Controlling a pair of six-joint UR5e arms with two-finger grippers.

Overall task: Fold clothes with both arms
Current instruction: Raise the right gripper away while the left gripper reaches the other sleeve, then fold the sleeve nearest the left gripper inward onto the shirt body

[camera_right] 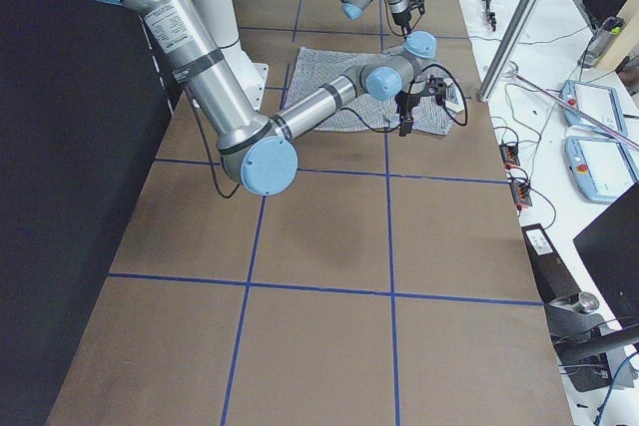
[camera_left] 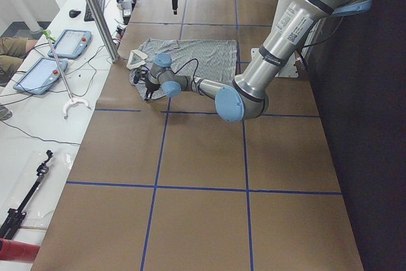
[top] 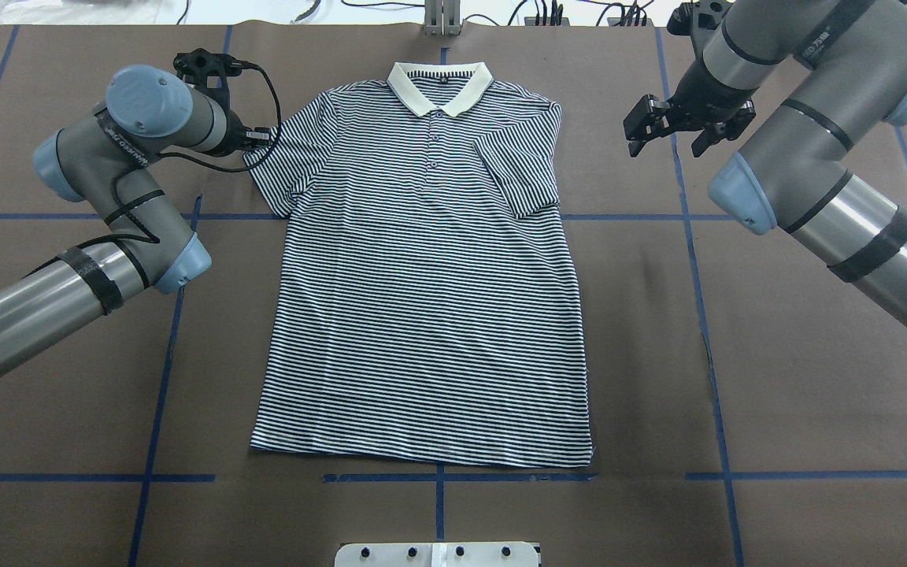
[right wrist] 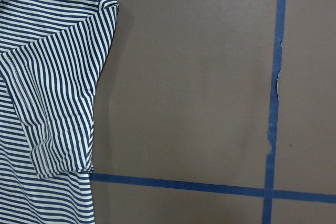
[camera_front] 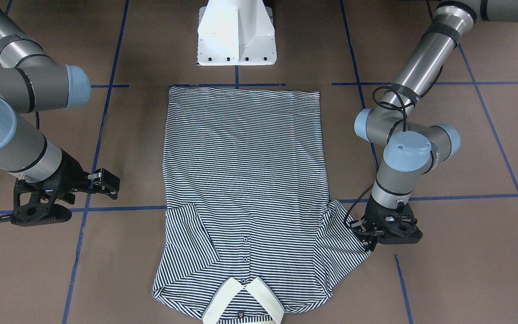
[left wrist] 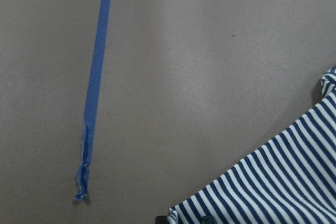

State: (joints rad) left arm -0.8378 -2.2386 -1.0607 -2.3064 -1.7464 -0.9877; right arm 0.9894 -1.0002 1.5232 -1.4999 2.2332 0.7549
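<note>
The striped polo shirt lies flat on the brown table, with its cream collar on the side away from the robot's base. On my right, its sleeve is folded in over the body. My right gripper hangs open above bare table beside that shoulder and holds nothing. The other sleeve is spread out flat. My left gripper is down at its outer edge and is closing on the cloth.
The white base pedestal stands just beyond the shirt's hem. Blue tape lines cross the table. A white bench with tablets and cables runs along the table's far side, with a metal post at its edge.
</note>
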